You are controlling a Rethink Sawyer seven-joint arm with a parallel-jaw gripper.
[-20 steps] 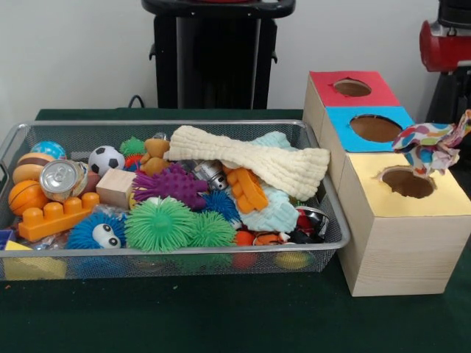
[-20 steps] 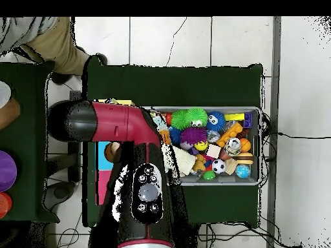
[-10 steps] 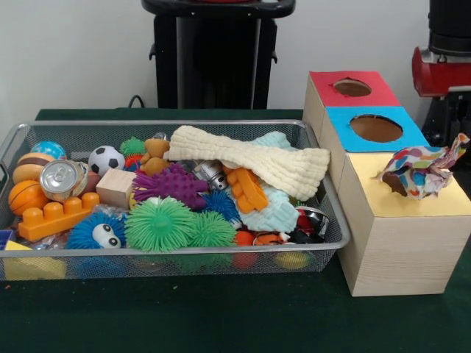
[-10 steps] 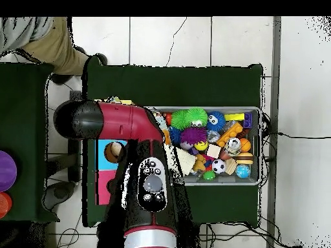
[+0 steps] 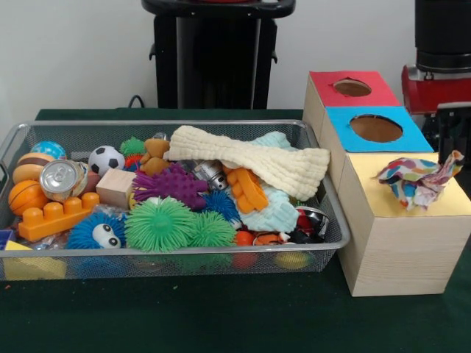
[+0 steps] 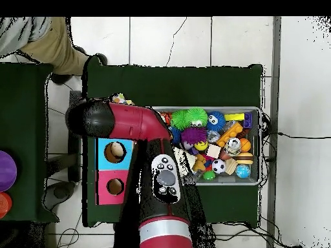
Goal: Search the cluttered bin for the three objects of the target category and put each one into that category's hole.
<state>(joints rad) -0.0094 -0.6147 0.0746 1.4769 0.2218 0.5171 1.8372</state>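
Observation:
A crumpled multicoloured cloth (image 5: pixel 416 180) lies on the yellow top of the nearest wooden box (image 5: pixel 383 202) and hides that box's hole. My gripper (image 5: pixel 454 125) is just above and behind the cloth at the right edge, dark and partly cut off. The blue box (image 5: pixel 376 128) and the red box (image 5: pixel 352 87) stand behind it, each with an uncovered round hole. In the wire bin (image 5: pixel 176 126) a cream knit cloth (image 5: pixel 250 158) lies across the toys, with a pale blue cloth (image 5: pixel 276 209) under it. From overhead the arm (image 6: pixel 152 161) covers the yellow box.
The bin holds several spiky balls, a soccer ball (image 5: pixel 106 158), an orange brick (image 5: pixel 55 215), a wooden cube (image 5: pixel 116 187) and a can (image 5: pixel 60 179). A person (image 6: pixel 45 39) stands at the overhead view's top left, beside a side table (image 6: pixel 26 129).
The cloth, hanging beside the yellow hole a second ago, has dropped and now lies over it. The arm's red joint has shifted left in the front view.

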